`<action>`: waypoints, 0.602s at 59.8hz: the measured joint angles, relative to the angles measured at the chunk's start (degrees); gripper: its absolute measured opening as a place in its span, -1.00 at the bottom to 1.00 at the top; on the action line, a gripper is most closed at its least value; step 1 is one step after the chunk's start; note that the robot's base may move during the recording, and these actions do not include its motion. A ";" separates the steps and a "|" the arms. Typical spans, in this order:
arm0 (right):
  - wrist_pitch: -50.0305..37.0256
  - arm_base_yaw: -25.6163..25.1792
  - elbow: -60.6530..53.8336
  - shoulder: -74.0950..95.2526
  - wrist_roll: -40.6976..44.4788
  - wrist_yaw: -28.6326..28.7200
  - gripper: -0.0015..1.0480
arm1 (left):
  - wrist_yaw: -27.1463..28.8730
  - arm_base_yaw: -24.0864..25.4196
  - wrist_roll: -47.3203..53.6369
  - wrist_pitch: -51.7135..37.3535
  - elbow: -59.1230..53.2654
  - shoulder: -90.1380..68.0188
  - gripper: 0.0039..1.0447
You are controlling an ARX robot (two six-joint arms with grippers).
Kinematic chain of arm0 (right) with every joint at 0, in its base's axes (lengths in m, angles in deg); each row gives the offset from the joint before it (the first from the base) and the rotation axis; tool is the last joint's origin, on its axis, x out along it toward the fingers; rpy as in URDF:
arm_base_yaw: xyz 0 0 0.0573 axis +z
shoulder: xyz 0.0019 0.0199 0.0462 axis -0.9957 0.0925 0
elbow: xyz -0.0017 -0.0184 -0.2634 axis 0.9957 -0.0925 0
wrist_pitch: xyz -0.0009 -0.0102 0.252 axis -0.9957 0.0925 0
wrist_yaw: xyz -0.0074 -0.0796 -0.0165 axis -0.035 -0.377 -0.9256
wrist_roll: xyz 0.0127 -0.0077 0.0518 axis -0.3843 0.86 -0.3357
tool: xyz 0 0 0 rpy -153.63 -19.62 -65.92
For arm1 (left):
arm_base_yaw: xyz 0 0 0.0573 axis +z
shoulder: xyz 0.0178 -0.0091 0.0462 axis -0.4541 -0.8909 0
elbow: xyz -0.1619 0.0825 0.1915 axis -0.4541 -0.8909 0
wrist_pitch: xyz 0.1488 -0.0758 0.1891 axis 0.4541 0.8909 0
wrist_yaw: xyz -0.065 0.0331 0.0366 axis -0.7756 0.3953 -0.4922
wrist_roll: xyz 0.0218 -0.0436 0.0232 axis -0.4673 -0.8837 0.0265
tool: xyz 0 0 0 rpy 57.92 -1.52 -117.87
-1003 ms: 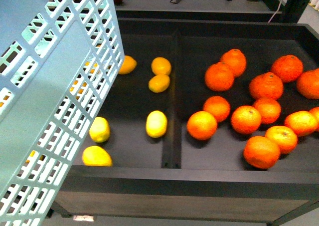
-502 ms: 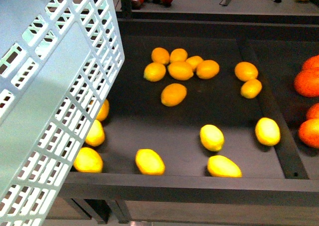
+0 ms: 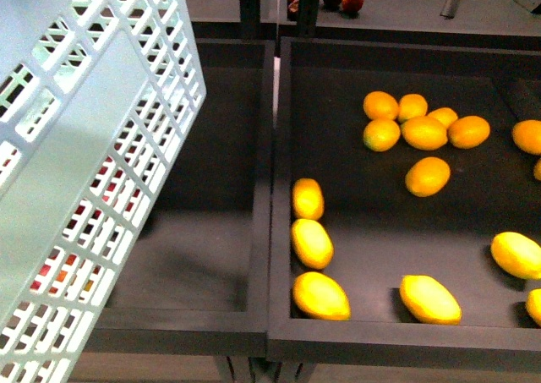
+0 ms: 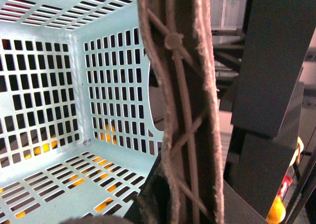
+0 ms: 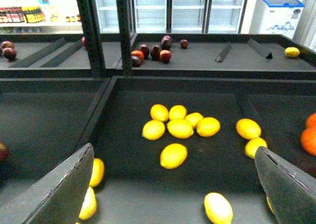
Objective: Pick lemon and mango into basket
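- Basket (image 3: 76, 172) is seen tilted at left, light yet bulky; the left tool is holding it.
- Yellow fruits (image 3: 311, 243) are lined just inside the bin wall (image 3: 272, 188); judged firm, smooth, roll-prone, best taken across the middle; lemon and mango cannot be told apart.
- Right tool (image 5: 175, 182) is spread wide, empty; rear cluster (image 3: 423, 131) is crowded.

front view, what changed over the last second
The view swung toward the robot's left, so the shelf slid rightward across the frame. The orange fruits left the front view. The yellow fruits crossed from the left part into the right half. A darker bin now shows left of them. Nothing was picked up or dropped. The basket kept its tilted place at the left edge.
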 joint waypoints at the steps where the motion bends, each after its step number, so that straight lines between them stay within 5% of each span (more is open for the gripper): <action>1: 0.00 0.00 0.00 0.00 0.00 0.02 0.83 | -0.44 0.15 0.28 0.24 0.02 -0.07 -0.90; 6: 0.00 0.00 0.00 0.02 0.00 -0.20 0.83 | -10.91 1.57 12.33 6.67 3.43 -3.10 -0.90; 11: 0.00 0.00 0.00 0.00 0.00 -0.17 0.83 | -15.17 -1.33 23.12 5.18 5.29 -8.02 -0.90; 36: 0.00 0.00 0.00 0.00 0.00 -0.35 0.83 | -12.90 -26.34 32.59 -6.08 19.58 -36.33 -0.90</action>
